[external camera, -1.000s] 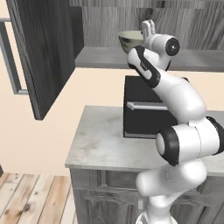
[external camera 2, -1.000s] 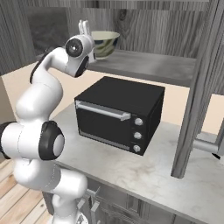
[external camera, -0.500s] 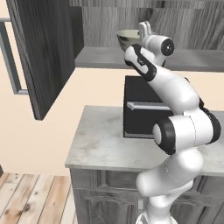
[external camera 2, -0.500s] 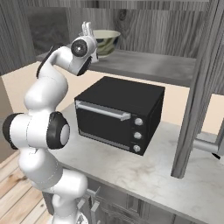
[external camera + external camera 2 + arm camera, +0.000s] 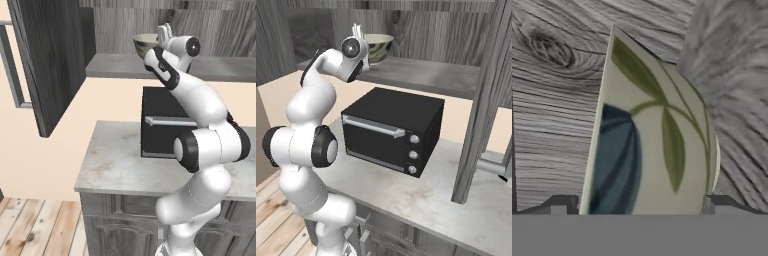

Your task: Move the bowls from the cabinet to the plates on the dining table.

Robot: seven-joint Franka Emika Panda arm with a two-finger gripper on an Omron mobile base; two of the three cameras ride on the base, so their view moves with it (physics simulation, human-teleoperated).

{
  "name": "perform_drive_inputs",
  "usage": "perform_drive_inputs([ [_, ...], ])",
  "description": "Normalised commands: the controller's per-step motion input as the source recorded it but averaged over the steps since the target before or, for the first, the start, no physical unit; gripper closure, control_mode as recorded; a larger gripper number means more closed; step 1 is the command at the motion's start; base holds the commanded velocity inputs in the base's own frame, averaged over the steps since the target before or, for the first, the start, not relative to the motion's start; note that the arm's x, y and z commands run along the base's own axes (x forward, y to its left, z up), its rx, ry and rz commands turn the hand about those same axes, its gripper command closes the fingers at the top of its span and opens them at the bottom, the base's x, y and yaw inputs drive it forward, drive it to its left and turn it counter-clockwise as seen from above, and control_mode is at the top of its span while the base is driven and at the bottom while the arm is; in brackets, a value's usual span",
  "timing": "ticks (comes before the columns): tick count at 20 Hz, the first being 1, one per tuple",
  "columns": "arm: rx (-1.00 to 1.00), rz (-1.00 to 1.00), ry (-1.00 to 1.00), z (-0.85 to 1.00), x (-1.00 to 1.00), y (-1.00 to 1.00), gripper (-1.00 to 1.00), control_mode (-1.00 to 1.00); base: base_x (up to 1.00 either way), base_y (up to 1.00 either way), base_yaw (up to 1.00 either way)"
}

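Up on the cabinet shelf point(image 5: 426, 75), the gripper point(image 5: 159, 41) pinches the leaf-patterned bowl point(image 5: 377, 46), so I'd pull it out level, clear of the black oven point(image 5: 391, 127).

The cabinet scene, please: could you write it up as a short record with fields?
bowl: cream-rimmed, leaf pattern, upright at the cabinet shelf level
end effector: at the bowl, its fingertips either side of it in the hand view; grip cannot be confirmed
cabinet: doors open, grey shelf above the oven
oven: black, door shut, on the marble counter
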Motion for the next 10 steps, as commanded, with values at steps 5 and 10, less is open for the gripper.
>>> perform_drive_inputs([
  [5, 0.02, 0.04, 0.18, -0.30, -0.05, 0.00, -1.00, -1.00, 0.00, 0.00, 0.00],
  [10, 0.02, 0.04, 0.14, -0.40, -0.14, 0.01, -1.00, -1.00, 0.00, 0.00, 0.00],
])
